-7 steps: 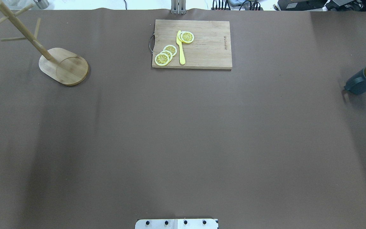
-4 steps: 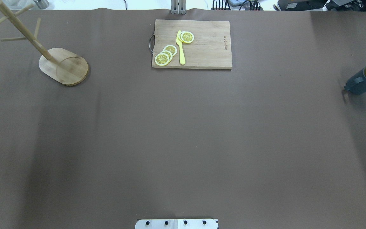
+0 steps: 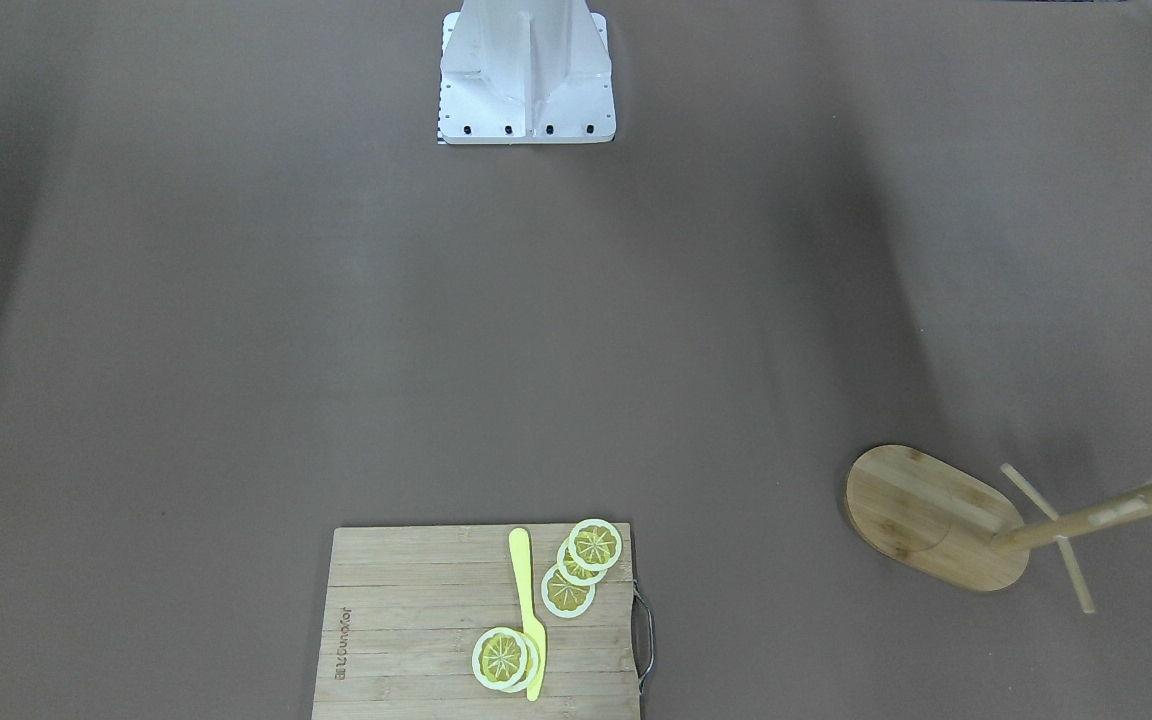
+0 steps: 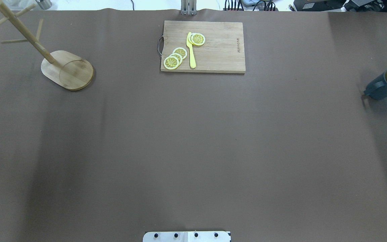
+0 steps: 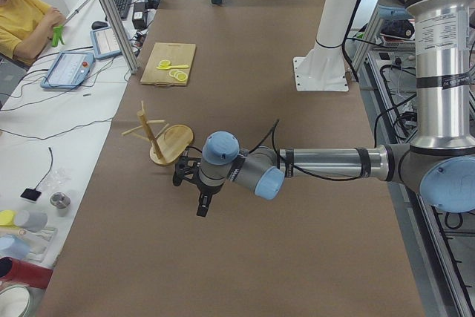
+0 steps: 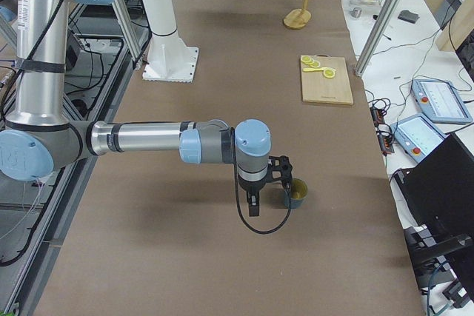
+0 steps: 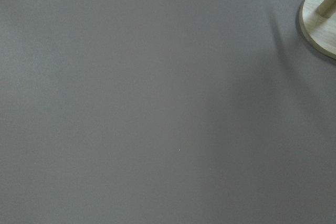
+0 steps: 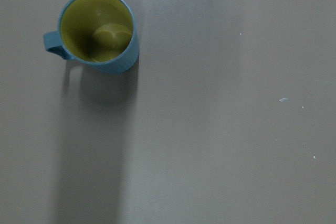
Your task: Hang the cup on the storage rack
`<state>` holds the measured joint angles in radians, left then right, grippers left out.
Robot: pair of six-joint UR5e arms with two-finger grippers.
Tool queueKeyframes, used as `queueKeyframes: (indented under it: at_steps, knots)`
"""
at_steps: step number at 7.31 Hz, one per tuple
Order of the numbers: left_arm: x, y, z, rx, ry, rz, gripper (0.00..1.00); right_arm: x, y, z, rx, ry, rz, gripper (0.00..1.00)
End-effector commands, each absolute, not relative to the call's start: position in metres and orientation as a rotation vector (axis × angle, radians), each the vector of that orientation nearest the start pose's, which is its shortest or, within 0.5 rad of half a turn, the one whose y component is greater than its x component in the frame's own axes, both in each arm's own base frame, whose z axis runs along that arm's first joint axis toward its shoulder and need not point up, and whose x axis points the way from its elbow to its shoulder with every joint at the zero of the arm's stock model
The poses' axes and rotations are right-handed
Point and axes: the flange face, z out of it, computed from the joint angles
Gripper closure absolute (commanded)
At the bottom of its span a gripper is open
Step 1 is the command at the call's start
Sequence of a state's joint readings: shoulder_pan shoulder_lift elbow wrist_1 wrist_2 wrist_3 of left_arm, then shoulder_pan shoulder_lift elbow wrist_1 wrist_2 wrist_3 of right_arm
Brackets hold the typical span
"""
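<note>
A blue cup (image 4: 386, 84) with a yellow-green inside stands upright at the table's right end, its handle toward the middle; the right wrist view looks straight down on the cup (image 8: 97, 32). The wooden storage rack (image 4: 67, 70) with its bare pegs stands at the far left, also visible as the rack (image 3: 936, 520). My right gripper (image 6: 253, 205) hangs just beside the cup (image 6: 297, 193); it is open. My left gripper (image 5: 199, 202) hovers near the rack (image 5: 159, 135); it is open too.
A cutting board (image 4: 203, 46) with lemon slices (image 4: 175, 57) and a yellow knife (image 4: 191, 50) lies at the far middle edge. The robot's base plate (image 3: 526, 75) sits at the near edge. A person (image 5: 26, 16) sits beyond the table's far side.
</note>
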<state>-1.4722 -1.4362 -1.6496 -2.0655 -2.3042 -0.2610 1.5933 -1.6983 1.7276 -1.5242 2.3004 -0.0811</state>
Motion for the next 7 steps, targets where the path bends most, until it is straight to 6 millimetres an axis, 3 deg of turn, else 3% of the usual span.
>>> queueKeyframes:
  at_steps: [1, 2, 3, 4, 5, 7]
  knots:
    - [-0.021, -0.459, 0.632, 0.271, 0.787, -0.014, 0.02, 0.076, -0.474, 0.662, 0.148, -0.721, -0.09, 0.01]
    - [-0.021, -0.459, 0.643, 0.251, 0.783, -0.024, 0.02, 0.077, -0.506, 0.663, 0.147, -0.716, -0.087, 0.01]
    - [-0.021, -0.461, 0.643, 0.253, 0.784, -0.027, 0.02, 0.078, -0.554, 0.658, 0.146, -0.718, -0.078, 0.01]
    - [-0.021, -0.461, 0.642, 0.256, 0.785, -0.026, 0.02, 0.065, -0.605, 0.65, 0.113, -0.728, -0.042, 0.01]
    - [-0.021, -0.461, 0.642, 0.255, 0.786, -0.027, 0.02, 0.039, -0.627, 0.649, 0.088, -0.735, -0.056, 0.01]
    - [-0.021, -0.461, 0.64, 0.26, 0.787, -0.024, 0.02, -0.009, -0.628, 0.646, 0.051, -0.792, -0.001, 0.01]
